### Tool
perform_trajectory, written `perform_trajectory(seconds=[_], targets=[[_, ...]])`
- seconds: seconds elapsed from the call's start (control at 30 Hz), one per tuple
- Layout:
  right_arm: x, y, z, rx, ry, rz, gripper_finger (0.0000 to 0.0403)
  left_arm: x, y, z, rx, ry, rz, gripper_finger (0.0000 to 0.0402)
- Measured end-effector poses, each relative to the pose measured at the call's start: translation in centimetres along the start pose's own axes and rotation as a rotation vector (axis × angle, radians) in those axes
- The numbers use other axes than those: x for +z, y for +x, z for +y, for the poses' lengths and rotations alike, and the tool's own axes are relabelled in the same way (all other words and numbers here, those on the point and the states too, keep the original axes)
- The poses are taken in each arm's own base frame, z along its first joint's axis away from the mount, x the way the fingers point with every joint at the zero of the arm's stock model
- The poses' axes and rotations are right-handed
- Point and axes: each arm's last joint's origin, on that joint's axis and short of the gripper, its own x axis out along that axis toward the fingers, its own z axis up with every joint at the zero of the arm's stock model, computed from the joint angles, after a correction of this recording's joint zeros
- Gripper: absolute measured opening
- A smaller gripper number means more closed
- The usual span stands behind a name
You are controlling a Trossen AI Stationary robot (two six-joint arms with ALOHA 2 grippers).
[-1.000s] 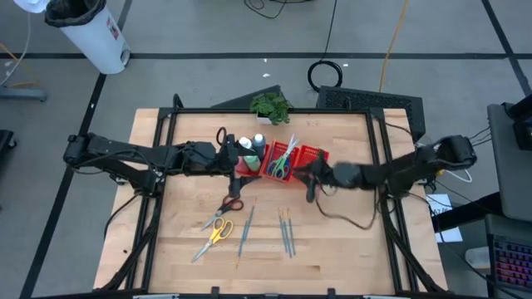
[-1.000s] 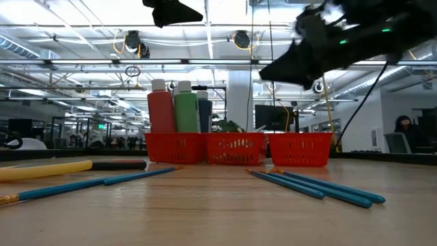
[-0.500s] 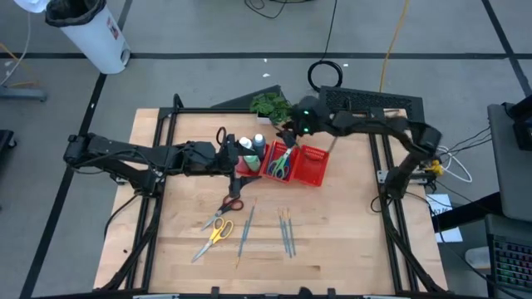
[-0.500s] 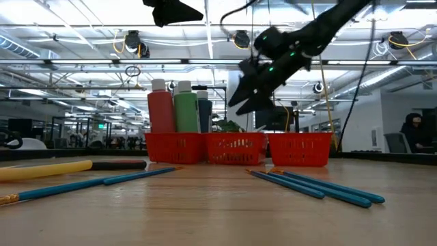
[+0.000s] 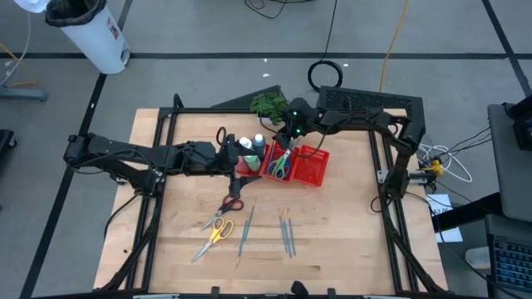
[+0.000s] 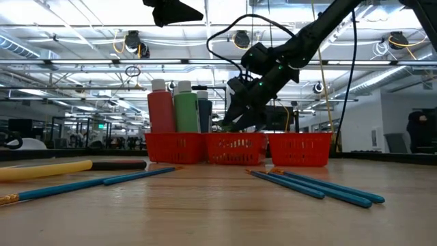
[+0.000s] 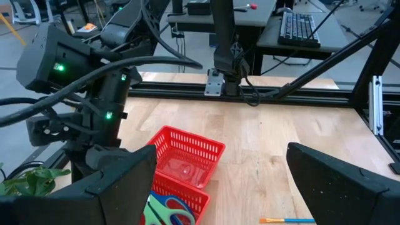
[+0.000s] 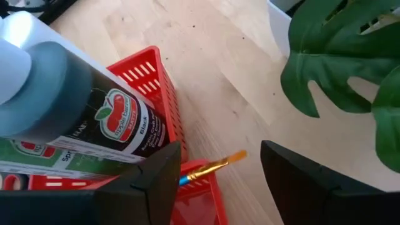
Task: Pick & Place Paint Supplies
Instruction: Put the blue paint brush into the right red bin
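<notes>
The right gripper [image 5: 287, 135] hangs above the far edge of the surface [image 5: 349, 224], over the middle compartment of the red mesh tray [image 5: 306, 166], close to the potted plant [image 5: 268, 105]. Its fingers [image 8: 300, 181] stand partway apart, with nothing between them. In the right wrist view a brush [image 8: 209, 167] with an orange tip lies across the tray rim directly ahead of the fingers, beside a black-labelled paint bottle [image 8: 94, 112].

The left gripper [image 5: 235, 158] is positioned over the left end of the tray, near the centre of the surface. Its fingers [image 7: 337, 181] are spread wide and empty.

Location of the supplies:
- Paint bottles [image 6: 176, 106] stand upright in the tray's left compartment, a red one and a green one foremost in the low view.
- Green-handled scissors [image 5: 278, 166] lie in the middle compartment.
- The right compartment shows a bare mesh floor in the left wrist view.
- Red-handled scissors [image 5: 233, 202] lie on the surface just in front of the tray.
- Yellow-handled scissors [image 5: 214, 234] lie nearer the front-left corner.
- Two loose brushes lie beside the yellow scissors.
- A group of brushes [image 5: 287, 231] lies side by side toward the front edge, right of centre.
</notes>
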Motion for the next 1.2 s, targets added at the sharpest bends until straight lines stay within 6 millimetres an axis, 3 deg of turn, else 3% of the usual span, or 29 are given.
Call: perform_trajectory(seconds=[0.6,1.03,1.2], targets=[[-1.2,0.5,0.2,-0.009,-0.013,-0.009,0.0206,0.0,0.0,0.0,0.000,0.000,0.000,0.0365],[-2.2,2.8,0.3,0.013,-0.025,-0.007,0.0161,0.0,0.0,0.0,0.000,0.000,0.001,0.0365],[-2.3,2.8,0.3,0.011,-0.038,-0.002,0.0126,0.0,0.0,0.0,0.000,0.000,0.000,0.0365]])
